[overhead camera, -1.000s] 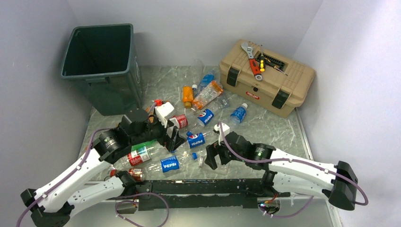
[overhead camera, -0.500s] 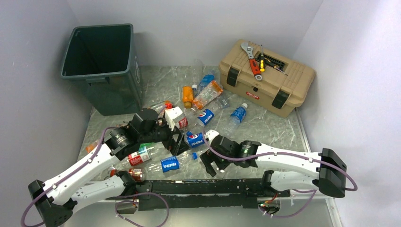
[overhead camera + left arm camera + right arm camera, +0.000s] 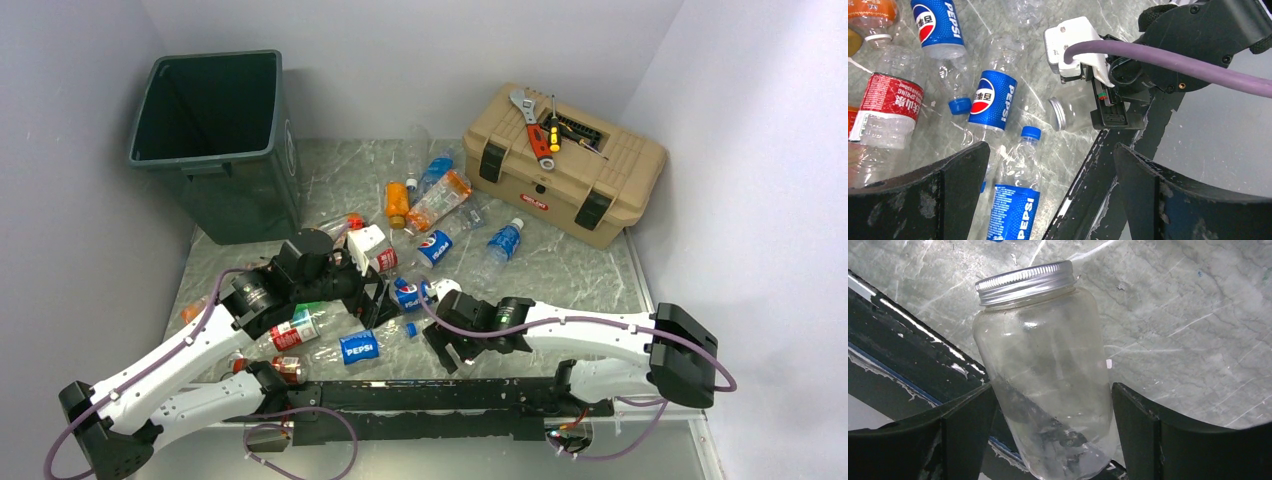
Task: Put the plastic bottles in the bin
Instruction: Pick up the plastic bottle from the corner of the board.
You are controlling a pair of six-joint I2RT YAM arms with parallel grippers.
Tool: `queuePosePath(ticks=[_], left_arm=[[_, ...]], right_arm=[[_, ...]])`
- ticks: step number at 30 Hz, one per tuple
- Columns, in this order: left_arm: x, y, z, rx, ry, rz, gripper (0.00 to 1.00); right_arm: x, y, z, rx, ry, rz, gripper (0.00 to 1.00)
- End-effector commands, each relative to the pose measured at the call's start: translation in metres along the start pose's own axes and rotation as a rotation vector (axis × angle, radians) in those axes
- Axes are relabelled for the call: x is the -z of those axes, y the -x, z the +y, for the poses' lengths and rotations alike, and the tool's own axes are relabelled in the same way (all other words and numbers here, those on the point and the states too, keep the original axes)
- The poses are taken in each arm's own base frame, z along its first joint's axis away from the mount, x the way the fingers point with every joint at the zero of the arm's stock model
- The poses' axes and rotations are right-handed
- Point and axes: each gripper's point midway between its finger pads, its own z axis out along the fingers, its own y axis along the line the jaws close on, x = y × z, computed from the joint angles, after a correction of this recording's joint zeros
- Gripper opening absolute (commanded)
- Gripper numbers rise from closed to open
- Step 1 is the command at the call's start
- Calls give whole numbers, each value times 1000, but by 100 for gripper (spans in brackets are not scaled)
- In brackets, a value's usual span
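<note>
Top external view: a tall dark green-grey bin (image 3: 240, 205) stands upright at the far left of a marbled table (image 3: 330, 180), and a tan toolbox (image 3: 600, 165) with a wrench (image 3: 521, 103) and screwdrivers (image 3: 553, 130) on its lid sits at the far right. The plastic bottles (image 3: 437, 198) lie scattered on the table between them and toward the arms, clear, orange and green, several with blue Pepsi or red labels. The left gripper (image 3: 375, 298) hangs over the near part of the heap, well apart from the bin. In the left wrist view its fingers (image 3: 958, 172) are spread wide with nothing between them, above a blue-capped Pepsi bottle (image 3: 1015, 210) lying on the table. The right gripper (image 3: 445, 345) reaches low near the front edge. In the right wrist view a clear jar (image 3: 1043, 370) with a silver screw lid lies between its fingers (image 3: 965, 415), which stand close against both sides of it. Whether they are pressing on it cannot be told.
</note>
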Motion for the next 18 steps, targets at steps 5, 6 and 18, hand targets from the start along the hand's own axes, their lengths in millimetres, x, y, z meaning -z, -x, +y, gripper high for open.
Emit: queuePosePath(ticks=[5, 6, 18], left_arm=[[3, 7, 0, -1, 15, -35, 100], [3, 7, 1, -1, 16, -36, 100], [2, 6, 2, 1, 23, -32, 100]], right_arm=[[3, 7, 6, -58, -4, -18, 95], [3, 4, 6, -63, -9, -10, 95], [-2, -18, 4, -87, -45, 59, 98]])
